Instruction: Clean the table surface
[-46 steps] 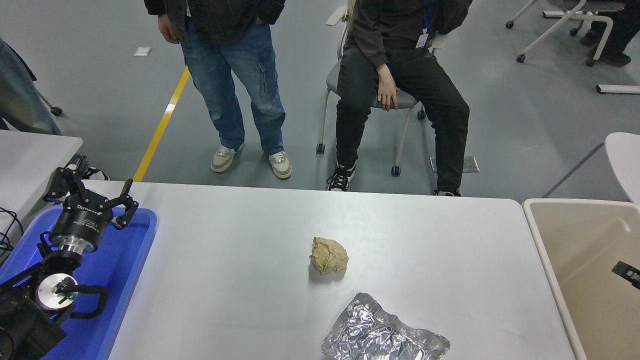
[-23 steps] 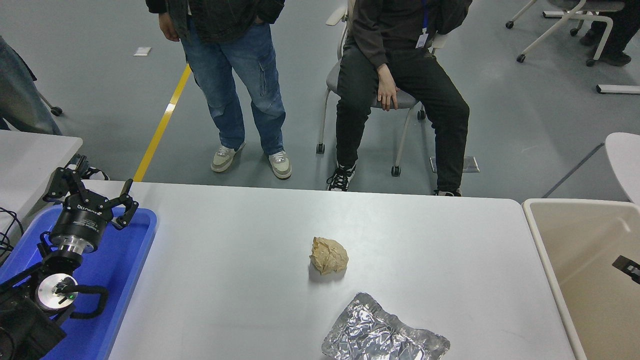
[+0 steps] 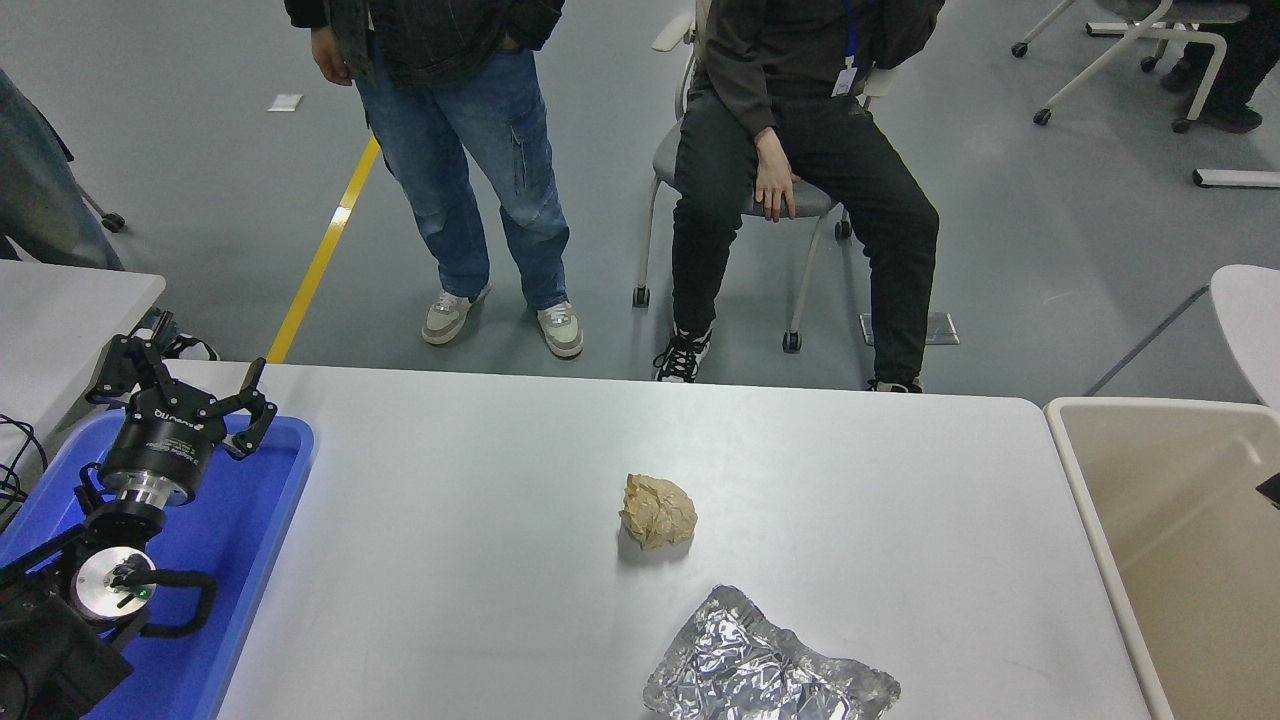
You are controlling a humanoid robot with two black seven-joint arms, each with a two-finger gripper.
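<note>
Crumpled brown paper ball (image 3: 657,511) mid white-grey tabletop (image 3: 450,520); crinkled silver foil sheet (image 3: 768,668) nearer, slightly right. Blue plastic tray (image 3: 255,520) at left edge; beige bin (image 3: 1170,520) beside right edge.

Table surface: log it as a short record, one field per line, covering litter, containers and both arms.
surface: white table surface
litter: crumpled brown paper ball near the middle; crinkled foil wrapper at the near edge
left side: blue tray
right side: beige bin beside the table
left gripper: open, parked over the tray
right gripper: only a dark tip at the picture's right edge, over the bin
</note>
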